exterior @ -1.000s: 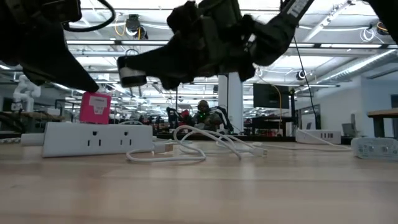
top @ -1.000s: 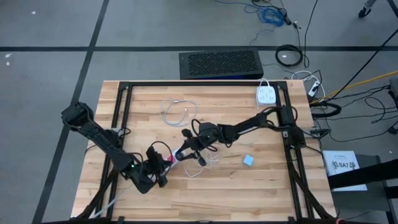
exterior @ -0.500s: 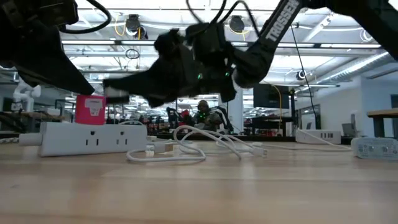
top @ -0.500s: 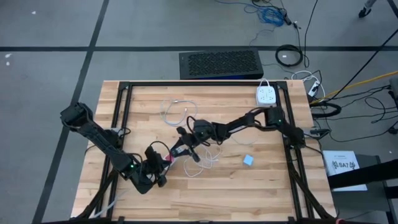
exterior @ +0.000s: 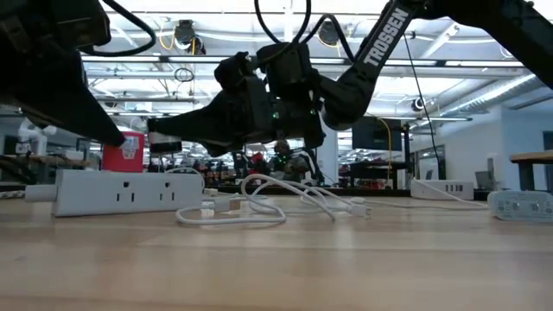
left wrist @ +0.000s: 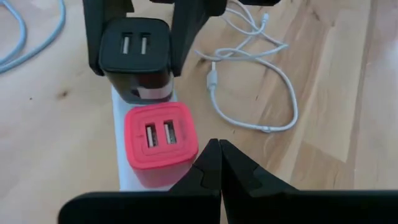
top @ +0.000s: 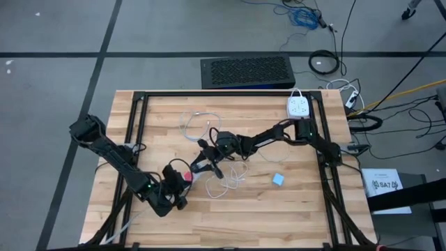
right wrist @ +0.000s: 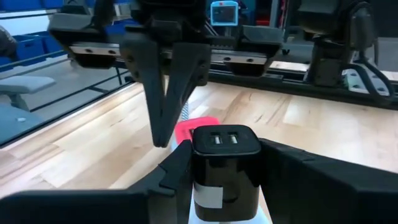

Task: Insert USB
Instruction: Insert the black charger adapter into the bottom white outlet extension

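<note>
A white power strip (exterior: 130,192) lies on the table with a red two-port USB charger (left wrist: 155,146) standing plugged into it. My right gripper (top: 202,167) is shut on a black two-port charger (right wrist: 225,168), held next to the red one over the strip (left wrist: 124,99). My left gripper (left wrist: 216,155) is shut, and its tips point down right beside the red charger (exterior: 125,151). A loose white USB cable (left wrist: 249,93) lies on the wood beside the strip. My left gripper has its shut fingertips (right wrist: 163,134) close against the red charger's side; I cannot tell whether they touch it or the strip. My right gripper pinches the black charger's two side walls (right wrist: 196,180) between its fingers, coming from the table's right, slanting slightly down. The charger is upright, ports up (left wrist: 134,43), and hangs just above the strip (exterior: 164,147).
A second white cable (top: 195,125) lies coiled toward the far side. A small blue block (top: 278,180) sits on the right half of the table, and a white round-cornered outlet box (top: 298,107) near the far right corner. Black frame rails (top: 223,95) run along the table's edges.
My right gripper has carried the black charger toward the table's left and downward a short way, closer to the power strip and the red charger. It has stayed shut on the charger throughout. My left gripper has kept its place by the red charger.
</note>
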`<state>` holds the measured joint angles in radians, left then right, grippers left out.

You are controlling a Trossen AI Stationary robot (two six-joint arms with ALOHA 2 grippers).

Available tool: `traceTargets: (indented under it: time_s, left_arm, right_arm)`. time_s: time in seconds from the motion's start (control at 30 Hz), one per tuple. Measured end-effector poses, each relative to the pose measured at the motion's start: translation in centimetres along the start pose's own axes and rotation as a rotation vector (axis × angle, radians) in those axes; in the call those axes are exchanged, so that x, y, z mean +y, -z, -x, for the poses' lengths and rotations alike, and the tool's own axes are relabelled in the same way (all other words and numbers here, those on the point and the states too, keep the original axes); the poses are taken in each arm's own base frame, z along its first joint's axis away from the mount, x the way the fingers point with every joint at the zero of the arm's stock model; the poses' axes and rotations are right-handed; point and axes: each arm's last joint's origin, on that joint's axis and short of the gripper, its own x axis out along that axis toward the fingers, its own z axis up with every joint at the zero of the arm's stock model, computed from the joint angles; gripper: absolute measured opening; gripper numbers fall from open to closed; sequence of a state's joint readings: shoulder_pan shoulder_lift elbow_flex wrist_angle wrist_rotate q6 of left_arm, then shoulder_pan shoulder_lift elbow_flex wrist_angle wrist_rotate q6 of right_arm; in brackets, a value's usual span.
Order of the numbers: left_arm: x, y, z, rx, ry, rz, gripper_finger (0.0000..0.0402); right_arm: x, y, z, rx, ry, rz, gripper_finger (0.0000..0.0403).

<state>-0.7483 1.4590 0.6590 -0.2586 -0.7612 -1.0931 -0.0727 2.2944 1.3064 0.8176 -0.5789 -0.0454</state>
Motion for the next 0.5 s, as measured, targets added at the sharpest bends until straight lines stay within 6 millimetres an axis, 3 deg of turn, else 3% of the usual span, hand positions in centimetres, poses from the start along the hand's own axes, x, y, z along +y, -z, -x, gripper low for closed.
traceTargets:
  time_s: [0.5]
  left_arm:
    - [-0.1,-0.13,0.01,-0.024,0.0,0.002,0.0]
  right_arm:
    - [-0.13,-0.07,-0.27,-0.011,0.003,0.018,0.0117]
